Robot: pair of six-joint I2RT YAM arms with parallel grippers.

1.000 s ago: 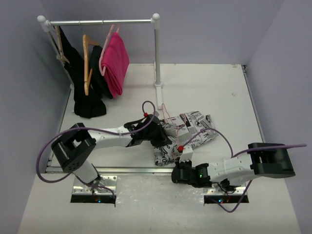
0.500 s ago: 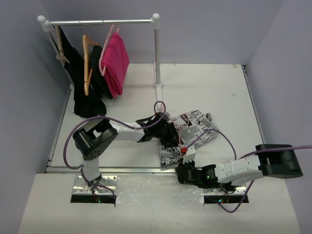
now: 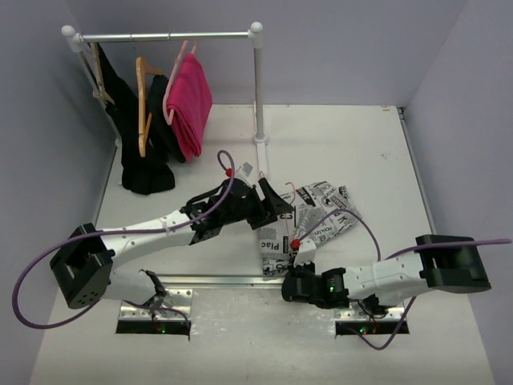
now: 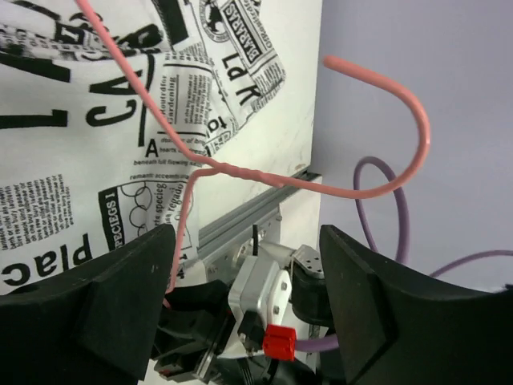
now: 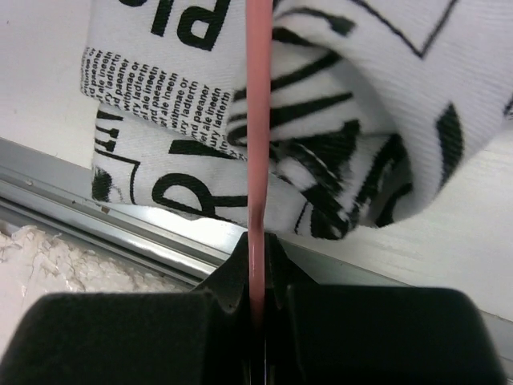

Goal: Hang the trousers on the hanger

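trousers (image 3: 322,210): newspaper-print pair lying crumpled on the table (image 3: 353,136), a little toward 6 o'clock from the table's middle. One folded end lies just beside the metal rail (image 3: 208,281) at the near edge.
hanger (image 4: 264,178): thin pink wire lying over the 9 o'clock side of the trousers. In the overhead view it runs from 6 o'clock up to 12 o'clock. The hook is at the 12 o'clock end and juts past the edge of the cloth. Whether any cloth passes through the frame cannot be told.
left gripper (image 4: 247,241): positioned at 9 o'clock of the trousers. Its jaws are spread wide with nothing held between them. The hanger's twisted neck and hook lie just ahead of the fingers, apart from them.
right gripper (image 5: 258,241): positioned at 6 o'clock of the trousers, by the metal rail. Its jaws are pinched tight on the hanger's wire. The wire rises straight out of them and crosses the folded end of the trousers.
rack (image 3: 256,80): stands at 11 o'clock on the table, its near foot close to the trousers.
rack load: a pink garment (image 3: 188,100), black garments (image 3: 144,172) and wooden hangers (image 3: 143,104) hang from its bar. The black garments trail down onto the table.
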